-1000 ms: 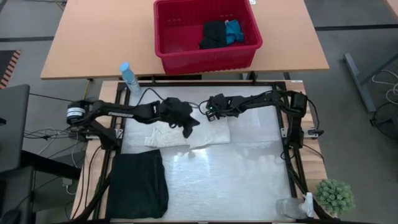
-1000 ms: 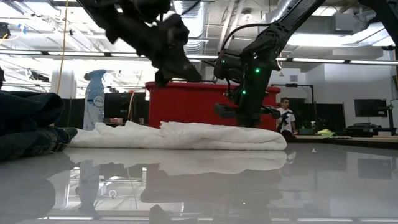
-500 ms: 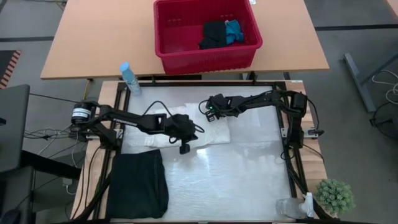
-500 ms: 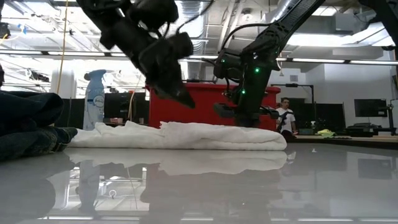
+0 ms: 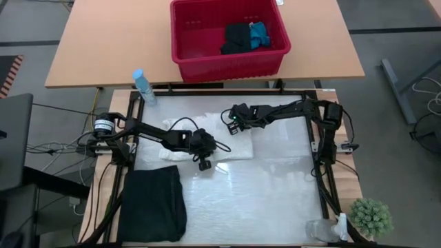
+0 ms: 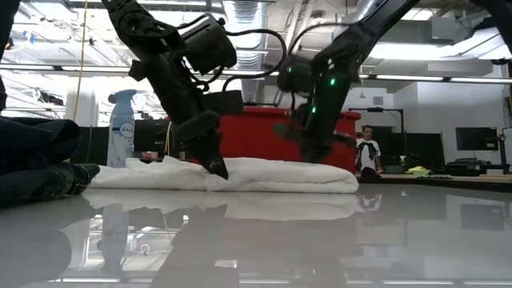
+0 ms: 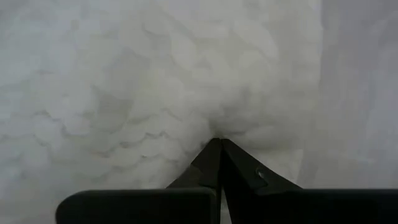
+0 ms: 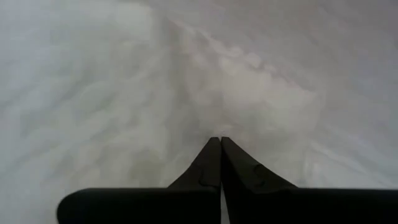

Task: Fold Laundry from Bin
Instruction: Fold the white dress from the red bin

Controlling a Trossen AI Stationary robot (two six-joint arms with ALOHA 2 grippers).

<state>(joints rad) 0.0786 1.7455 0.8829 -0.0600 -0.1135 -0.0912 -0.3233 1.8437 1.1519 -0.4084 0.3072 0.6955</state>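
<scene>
A white crinkled cloth (image 5: 238, 146) lies folded flat across the table's middle and shows as a low mound in the low view (image 6: 272, 174). My left gripper (image 5: 204, 161) is shut, its tips down on the cloth's near edge (image 6: 218, 170). My right gripper (image 5: 231, 125) is shut at the cloth's far edge. A folded black garment (image 5: 153, 203) lies at the near left. The red bin (image 5: 180, 43) stands on the far table, holding a black item (image 5: 236, 38) and a small blue one (image 5: 260, 32). My left gripper presses its shut fingertips (image 7: 219, 144) down on the white cloth's near edge (image 7: 217, 121), slanting from above and from the table's left. The cloth puckers around the tips and lies on the table. My right gripper rests its shut fingertips (image 8: 219, 143) on a ridge of the cloth (image 8: 249, 93) near its far edge, coming from the table's right and above. The cloth lies on the table there.
A blue-capped spray bottle (image 5: 142, 85) stands at the table's far left corner. A clear bottle (image 5: 322, 231) and a small green plant (image 5: 371, 217) are at the near right. The white table surface (image 5: 269, 200) is bare at the near right. A person (image 6: 368, 152) stands far behind.
My left gripper has gone down and toward the table's near edge, from above the cloth onto its near edge, tipping to point down; the cloth dents under it. My right gripper has stayed about in place at the cloth's far edge.
</scene>
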